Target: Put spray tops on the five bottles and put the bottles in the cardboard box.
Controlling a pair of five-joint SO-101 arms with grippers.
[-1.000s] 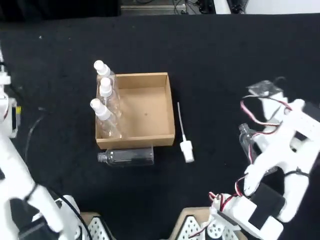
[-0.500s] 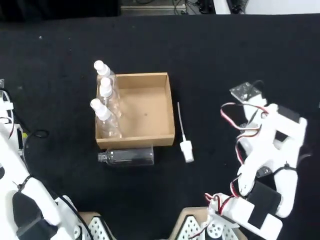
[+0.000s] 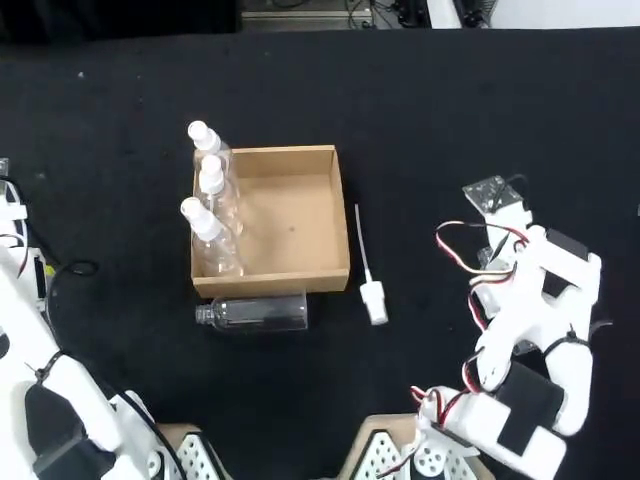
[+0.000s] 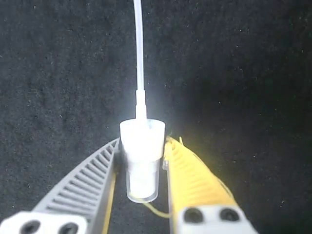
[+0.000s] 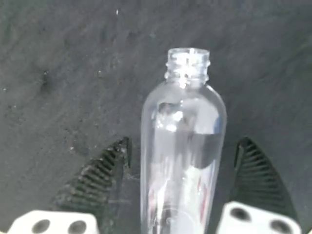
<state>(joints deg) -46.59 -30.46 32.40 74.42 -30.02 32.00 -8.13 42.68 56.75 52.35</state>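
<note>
Bottle inside wide-open right gripper, untouched, neck pointing away from wrist; left gripper clamped on spray top, tube pointing outward; cardboard box holding three capped bottles

Black cloth tabletop cover, loose cables beyond its far edge

Three capped bottles, two uncapped bottles, two loose spray tops and one cardboard box are counted.
</note>
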